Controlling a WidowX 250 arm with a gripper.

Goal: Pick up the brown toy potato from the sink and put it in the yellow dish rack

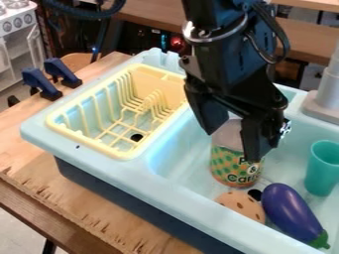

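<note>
Gripper (232,147), fingers apart, partly hides the can (229,167); contact hard to judge

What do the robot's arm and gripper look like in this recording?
The arm is black, with a silvery ring around it and dark cables looping beside it. The gripper is black too, with two thick, blocky fingers.

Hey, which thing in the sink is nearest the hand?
The green-and-orange can: it stands right by the hand, while the teal cup, purple eggplant and speckled tan thing sit farther off.
</note>
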